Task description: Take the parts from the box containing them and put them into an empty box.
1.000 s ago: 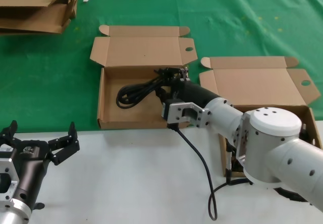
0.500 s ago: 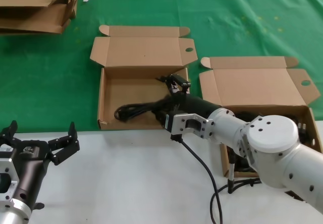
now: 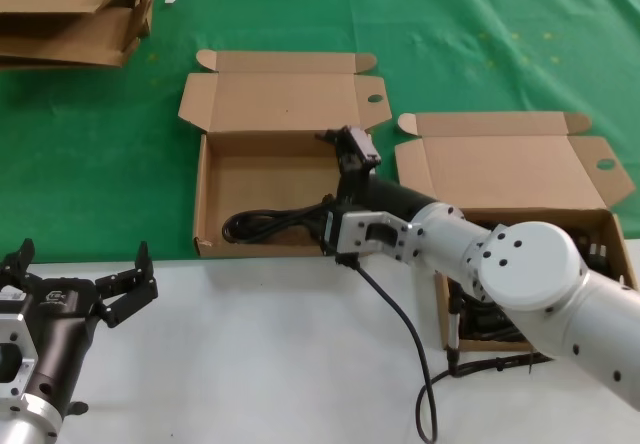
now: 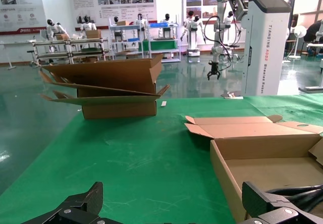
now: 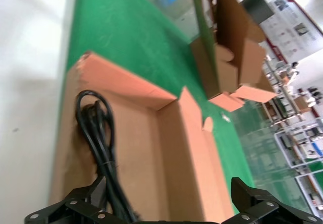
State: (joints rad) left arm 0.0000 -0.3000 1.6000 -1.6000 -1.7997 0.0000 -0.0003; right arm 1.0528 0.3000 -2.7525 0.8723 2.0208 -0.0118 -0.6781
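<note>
Your right hand point(image 3: 348, 149) hung over the right end of the left box point(image 3: 262, 176), above its floor, with its fingers spread wide and nothing between them; the right wrist view showed both finger tips well apart. Below it, one black cable point(image 3: 272, 224) lay along the near wall of that box, its looped end toward the box's left wall and its other end passing under your right wrist. In the right wrist view the same cable point(image 5: 98, 133) rested flat on the cardboard floor, close to the near wall and free of the fingers.

The right box point(image 3: 512, 172) stood just beside the left one, toward the right edge of the green surface point(image 3: 90, 154), lid open; your right forearm covered most of its inside, and a dark cable bundle point(image 3: 490, 316) showed there beneath the arm.

Your left hand point(image 3: 75, 294) was parked low over the white near edge of the surface, at its left corner, fingers spread and empty.

A stack of open cardboard point(image 3: 72, 12) boxes sat at the far left corner of the surface, well apart from the left and right boxes.
</note>
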